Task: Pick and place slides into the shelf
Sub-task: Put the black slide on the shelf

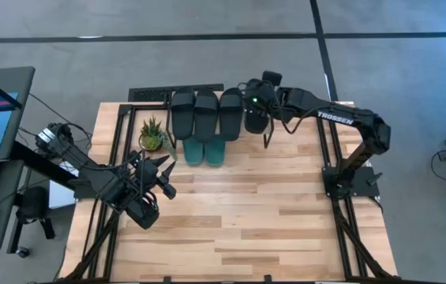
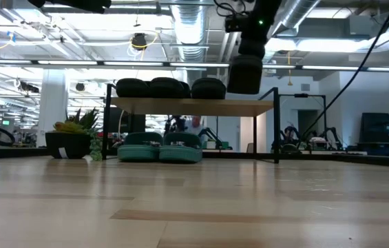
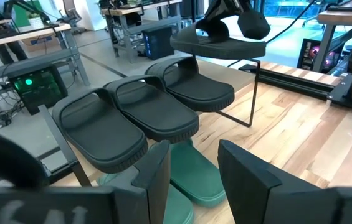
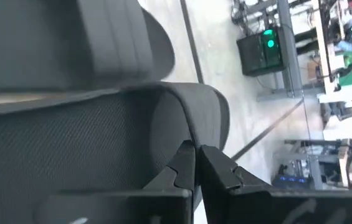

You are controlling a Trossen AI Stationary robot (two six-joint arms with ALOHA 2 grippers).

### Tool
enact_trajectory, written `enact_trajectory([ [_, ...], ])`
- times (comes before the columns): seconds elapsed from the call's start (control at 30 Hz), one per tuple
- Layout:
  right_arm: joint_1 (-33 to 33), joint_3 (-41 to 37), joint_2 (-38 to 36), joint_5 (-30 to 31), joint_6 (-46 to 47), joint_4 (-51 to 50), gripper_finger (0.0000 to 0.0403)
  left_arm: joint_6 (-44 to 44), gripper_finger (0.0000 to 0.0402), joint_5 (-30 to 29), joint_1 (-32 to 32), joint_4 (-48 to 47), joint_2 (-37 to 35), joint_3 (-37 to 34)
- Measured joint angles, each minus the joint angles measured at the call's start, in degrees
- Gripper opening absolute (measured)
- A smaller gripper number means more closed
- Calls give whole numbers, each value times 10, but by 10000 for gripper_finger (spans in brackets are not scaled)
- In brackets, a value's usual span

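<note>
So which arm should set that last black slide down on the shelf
The right. Its end effector is shut on the fourth black slide, held above the shelf's open end beside the three black slides. The left end effector hangs open and empty over the table.

Grey concrete floor [image 1: 207, 55] crossed by dark lines surrounds the wooden table [image 1: 238, 229]. Overhead run strip lights [image 2: 77, 63] and silver ducts [image 2: 187, 21] (an open ceiling); workbenches [image 3: 14, 37] stand beyond.

3 black slides [image 1: 206, 112] side by side on shelf [image 2: 194, 107], 4th black slide [image 1: 256, 118] raised, 2 teal slides [image 1: 205, 150] beneath
</note>
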Motion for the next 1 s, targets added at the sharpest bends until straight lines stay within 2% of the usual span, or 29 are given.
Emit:
enact_trajectory([
  [0.7, -17, 1, 25, -46, 2, -7, 0, 2, 125, -15, 0, -5, 0, 0],
  [1.0, -27, 0, 52, -63, 16, -39, 0, 0, 125, -15, 0, -5, 0, 0],
])
